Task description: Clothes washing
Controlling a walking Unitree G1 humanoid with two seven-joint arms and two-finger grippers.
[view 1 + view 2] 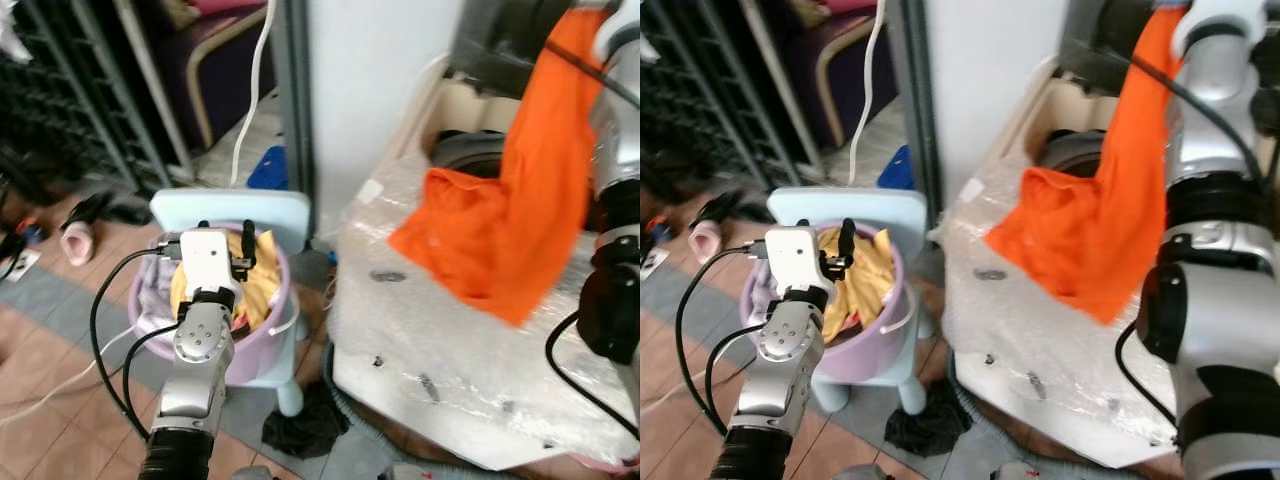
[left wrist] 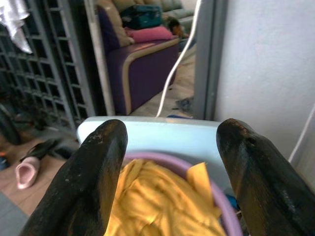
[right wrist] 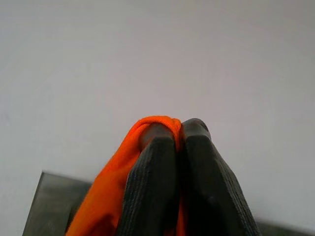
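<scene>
Orange garment [image 1: 500,225]: hung above the washing machine [image 1: 1040,340], lower folds draped on its wrapped top beside the drum opening [image 1: 1072,152]
Right end effector [image 3: 179,147]: fingers clamped on the garment's top
Left end effector [image 2: 172,162]: fingers spread, over the purple basket [image 1: 865,345] of yellow clothes [image 1: 865,275], left of the machine
Advice: shift over the drum, lower, then release

— What's under that orange cloth [image 1: 505,215]?

— It hides most of the washer's drum opening [image 1: 470,150]. Its top runs off the frame's upper edge.

— And the basin [image 1: 875,340]?

— The left arm [image 1: 200,350] covers its near rim; the pale cloth [image 1: 150,295] beside the yellow one is mostly buried.
</scene>
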